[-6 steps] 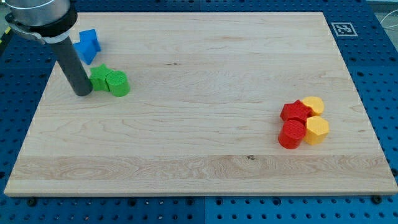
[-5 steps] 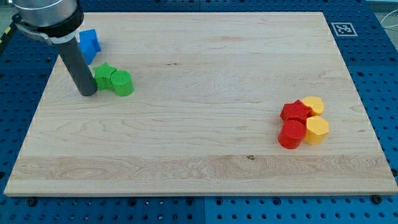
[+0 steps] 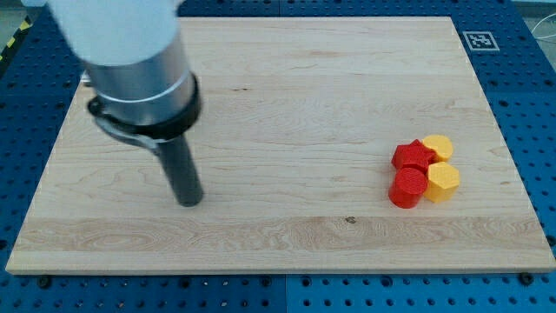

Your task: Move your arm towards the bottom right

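Observation:
My tip (image 3: 189, 200) rests on the wooden board (image 3: 304, 104), left of centre and toward the view's bottom. The arm's grey body fills the view's top left and hides the blue and green blocks seen there earlier. At the view's right stands a tight cluster: a red star-shaped block (image 3: 413, 157), a red cylinder (image 3: 406, 188), a yellow hexagonal block (image 3: 443, 182) and a yellow heart-shaped block. My tip is far to the left of this cluster, touching no block.
A black-and-white marker tag (image 3: 479, 40) sits at the board's top right corner. Blue perforated table surface (image 3: 539, 104) surrounds the board.
My tip has moved from beside the green blocks at the top left toward the view's bottom right. The arm now covers the blue and green blocks. The red and yellow cluster has not moved.

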Available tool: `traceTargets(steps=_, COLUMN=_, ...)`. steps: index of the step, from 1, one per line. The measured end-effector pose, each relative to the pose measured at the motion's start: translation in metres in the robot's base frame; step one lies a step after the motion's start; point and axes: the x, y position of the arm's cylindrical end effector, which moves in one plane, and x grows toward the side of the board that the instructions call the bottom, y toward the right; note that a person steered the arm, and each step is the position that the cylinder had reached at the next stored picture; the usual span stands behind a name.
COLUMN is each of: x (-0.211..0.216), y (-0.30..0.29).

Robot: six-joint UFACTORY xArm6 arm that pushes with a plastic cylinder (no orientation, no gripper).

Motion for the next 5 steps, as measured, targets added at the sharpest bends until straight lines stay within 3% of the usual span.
traceTargets(steps=2, x=0.0, y=0.072)
traceTargets(steps=5, x=0.04, y=0.14)
